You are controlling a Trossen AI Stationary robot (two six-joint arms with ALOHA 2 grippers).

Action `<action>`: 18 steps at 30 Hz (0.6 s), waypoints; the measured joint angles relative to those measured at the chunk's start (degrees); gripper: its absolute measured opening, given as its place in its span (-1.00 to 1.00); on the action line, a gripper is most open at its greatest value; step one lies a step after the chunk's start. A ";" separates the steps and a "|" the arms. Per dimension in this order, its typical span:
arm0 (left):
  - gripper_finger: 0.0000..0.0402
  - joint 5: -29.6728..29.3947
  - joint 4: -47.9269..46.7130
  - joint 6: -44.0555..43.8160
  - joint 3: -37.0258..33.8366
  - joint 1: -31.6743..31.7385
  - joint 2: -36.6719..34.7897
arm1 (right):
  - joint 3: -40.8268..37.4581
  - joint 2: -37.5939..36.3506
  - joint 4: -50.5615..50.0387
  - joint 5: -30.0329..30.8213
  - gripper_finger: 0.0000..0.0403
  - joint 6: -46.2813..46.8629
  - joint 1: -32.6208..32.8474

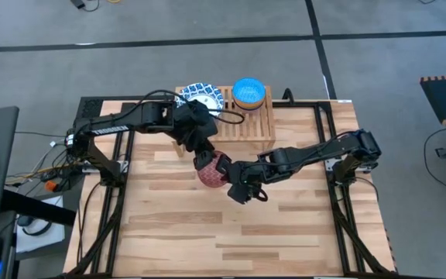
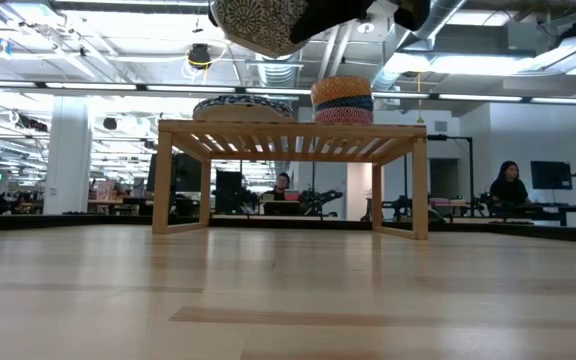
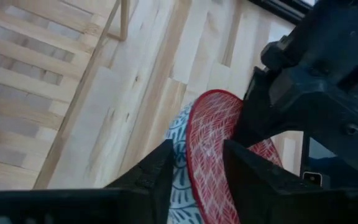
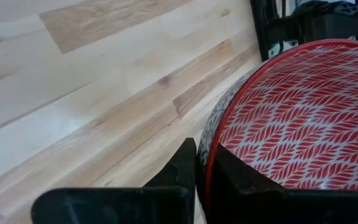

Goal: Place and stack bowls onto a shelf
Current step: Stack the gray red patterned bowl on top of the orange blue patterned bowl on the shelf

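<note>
Right hand grips 1 red bowl [image 1: 212,170] aloft.

left tool [image 1: 205,157] opening and right tool [image 1: 228,175] clamped, meeting mid-table, arms extended inward

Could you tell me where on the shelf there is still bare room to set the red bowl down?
The shelf is bare along its front slats, in front of the stack of small bowls. The patterned dish fills the left end. In front, both claws, left and right, crowd the red bowl.
</note>
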 joint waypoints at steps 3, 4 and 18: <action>-0.29 -0.50 0.58 -0.19 0.00 0.00 -0.15 | 0.00 0.00 -0.06 0.37 -0.79 0.24 -0.03; -0.25 -0.61 0.57 -0.27 0.00 -0.01 -0.22 | 0.00 0.00 -0.10 0.49 -0.79 0.24 -0.03; -0.12 -0.27 1.55 -1.07 -0.06 0.06 -0.94 | 0.01 -0.27 -0.18 3.48 -0.79 -0.19 -0.16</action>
